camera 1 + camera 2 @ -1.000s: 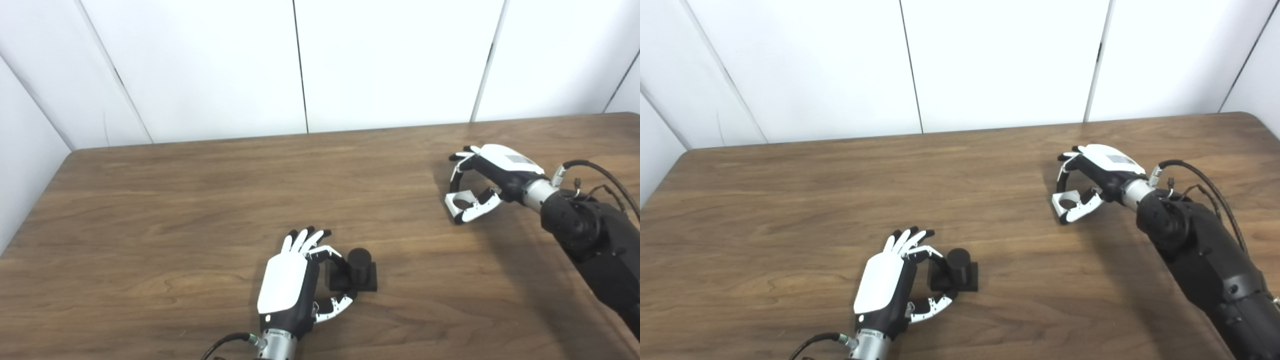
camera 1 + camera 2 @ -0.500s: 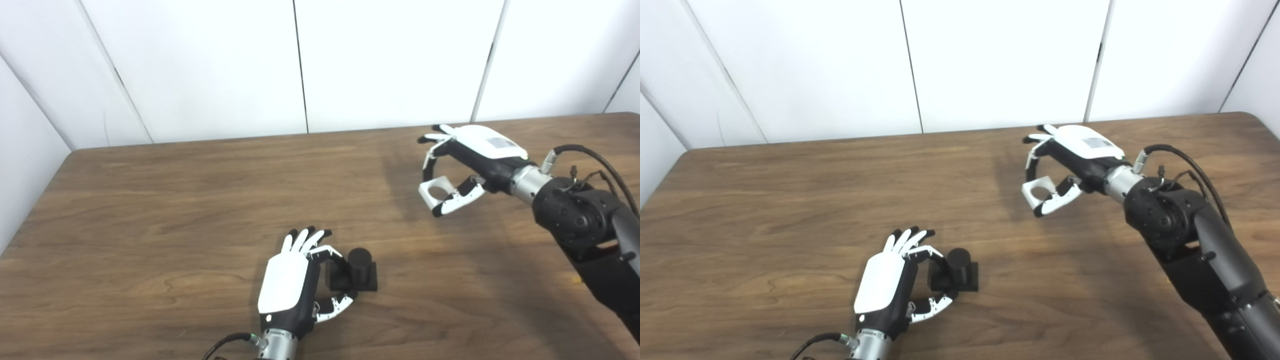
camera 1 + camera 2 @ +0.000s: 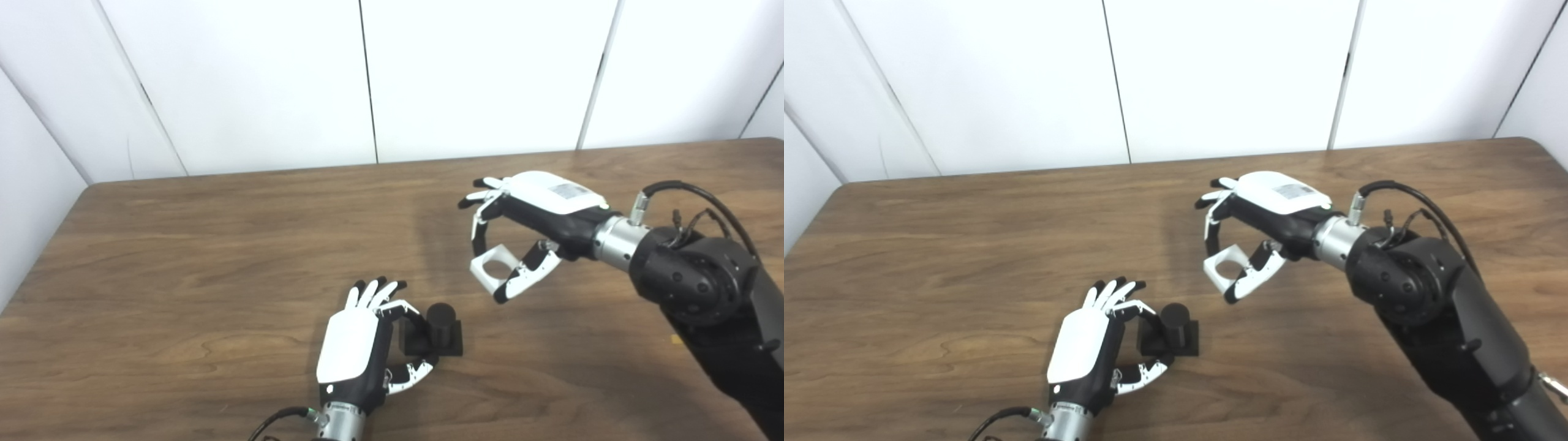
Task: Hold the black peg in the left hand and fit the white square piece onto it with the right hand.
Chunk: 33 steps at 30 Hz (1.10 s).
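Observation:
The black peg (image 3: pixel 440 318) stands upright on its square black base (image 3: pixel 452 346) on the wooden table (image 3: pixel 184 257), near the front middle. My left hand (image 3: pixel 358 349) rests on the table at the base's left side, with a finger and the thumb closed on the base. My right hand (image 3: pixel 527 223) is in the air, up and to the right of the peg. It is shut on the white square piece (image 3: pixel 493 272), which has a round hole through it. The piece also shows in the right eye view (image 3: pixel 1226 269), clear of the peg (image 3: pixel 1173 318).
White wall panels stand behind the table's far edge (image 3: pixel 367 166). A black cable (image 3: pixel 698 193) loops off my right wrist. The right forearm (image 3: pixel 710 306) crosses the table's right side.
My right hand has lifted the white square piece off the table at the right and carried it left and toward the peg. The left hand and the peg have not moved.

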Tool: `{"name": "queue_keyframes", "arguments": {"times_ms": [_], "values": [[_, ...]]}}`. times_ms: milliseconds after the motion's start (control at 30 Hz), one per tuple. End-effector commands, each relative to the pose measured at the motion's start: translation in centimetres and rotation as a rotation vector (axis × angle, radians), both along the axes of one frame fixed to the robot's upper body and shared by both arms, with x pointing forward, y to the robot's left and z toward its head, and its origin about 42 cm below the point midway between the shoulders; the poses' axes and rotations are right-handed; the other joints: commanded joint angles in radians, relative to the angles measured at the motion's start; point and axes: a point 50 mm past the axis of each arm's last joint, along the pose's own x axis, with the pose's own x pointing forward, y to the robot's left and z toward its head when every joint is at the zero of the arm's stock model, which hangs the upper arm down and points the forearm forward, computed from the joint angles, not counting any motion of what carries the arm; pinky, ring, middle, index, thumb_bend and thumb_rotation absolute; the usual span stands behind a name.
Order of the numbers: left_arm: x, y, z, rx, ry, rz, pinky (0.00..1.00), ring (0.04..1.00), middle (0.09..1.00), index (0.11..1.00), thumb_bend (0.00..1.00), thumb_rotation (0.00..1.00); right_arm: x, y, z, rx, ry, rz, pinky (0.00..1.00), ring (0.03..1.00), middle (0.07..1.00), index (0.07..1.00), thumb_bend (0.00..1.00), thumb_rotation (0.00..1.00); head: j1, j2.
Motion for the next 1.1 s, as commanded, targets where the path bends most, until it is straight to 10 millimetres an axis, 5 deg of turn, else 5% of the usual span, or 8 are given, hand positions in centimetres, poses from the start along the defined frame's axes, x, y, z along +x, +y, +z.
{"name": "queue_keyframes", "arguments": {"times_ms": [0,467,1067], "values": [[-1.0,-1.6,-1.7,0.003,0.081,-0.019,1.00,0.954,0.883,0.492,0.51,0.08,-0.2,0.9,2.5,0.011,-0.080,0.023,1.00,0.997,0.893,0.489,0.53,0.15,0.001,0.000],[-1.0,-1.5,-1.7,-0.001,0.079,-0.021,1.00,0.953,0.882,0.492,0.51,0.08,-0.8,4.6,1.6,-0.010,-0.051,0.112,1.00,1.000,0.903,0.490,0.52,0.16,-0.001,0.002],[-1.0,-1.6,-1.5,0.007,0.077,-0.023,1.00,0.953,0.883,0.492,0.51,0.08,0.4,5.4,-0.8,-0.018,-0.013,0.118,1.00,1.000,0.907,0.489,0.52,0.16,0.005,0.003]]}}
